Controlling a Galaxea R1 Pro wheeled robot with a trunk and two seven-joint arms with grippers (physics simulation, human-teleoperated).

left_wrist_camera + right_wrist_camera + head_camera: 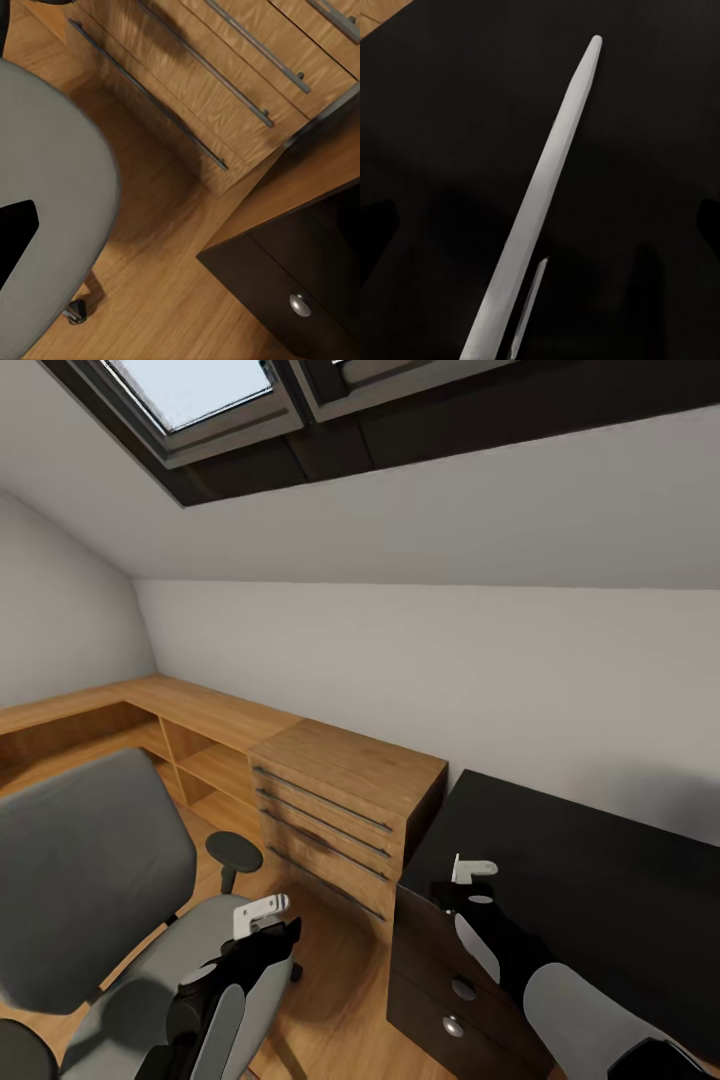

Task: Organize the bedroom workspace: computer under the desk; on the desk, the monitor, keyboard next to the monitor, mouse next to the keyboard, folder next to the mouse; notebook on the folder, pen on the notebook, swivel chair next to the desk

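Observation:
The white pen [547, 187] runs out lengthwise from my right gripper [476, 872], which is open and not gripping it, above the black desk [600, 860] near that desk's left end. In the right wrist view the desk [660, 105] is the dark background behind the pen. The grey swivel chair [90, 880] stands at the left with its seat [52, 187] under my left gripper [264, 916]. That gripper is open and holds nothing. The computer, monitor, keyboard, mouse, folder and notebook are out of view.
A light wooden dresser [340, 800] with long bar handles [225, 75] stands between the chair and the desk, joined to low shelving along the wall. The desk's black drawer unit [450, 1000] [285, 292] is close in front. A narrow strip of wood floor [165, 247] separates chair, dresser and drawers.

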